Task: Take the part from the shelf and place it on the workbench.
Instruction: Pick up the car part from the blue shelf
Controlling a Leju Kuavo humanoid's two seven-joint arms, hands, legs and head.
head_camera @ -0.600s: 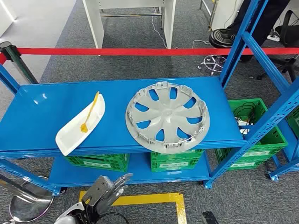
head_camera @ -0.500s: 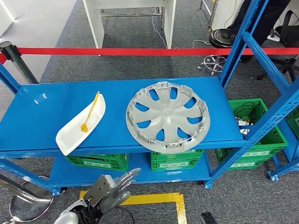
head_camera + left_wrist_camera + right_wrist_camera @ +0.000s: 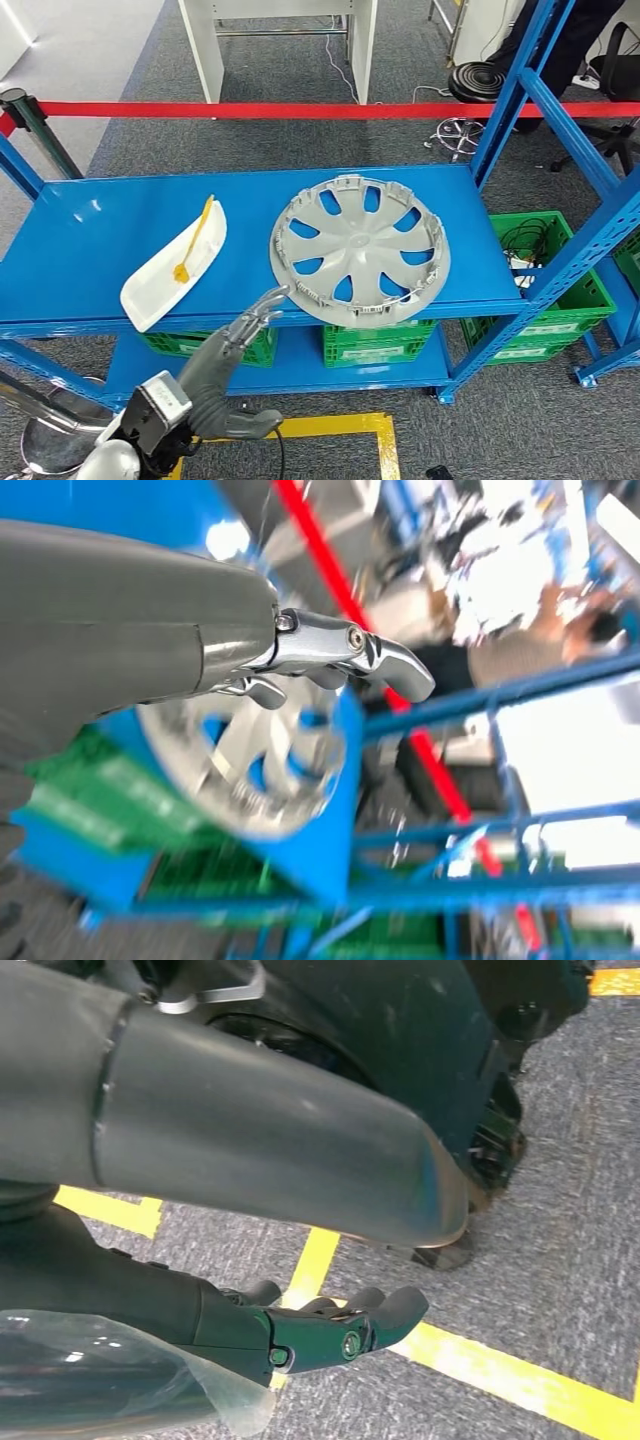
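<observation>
Progress is nil so far: hubcap [image 3: 360,251] lies flat on the blue shelf [image 3: 90,240], untouched. Left hand [image 3: 226,355] reaches toward its near rim, fingers spread, empty; right hand [image 3: 324,1335] hangs empty, loosely open.

A matt grey plastic wheel cover [image 3: 360,250] is carried by a glossy blue painted metal shelf [image 3: 90,250]. A smooth white plastic tray [image 3: 162,275] is seen; the floor [image 3: 498,420] is covered in rough grey carpet.

Grey carpet [image 3: 287,75] (yellow floor tape [image 3: 332,427]), red barrier belt [image 3: 302,110], white table legs [image 3: 204,45]
</observation>
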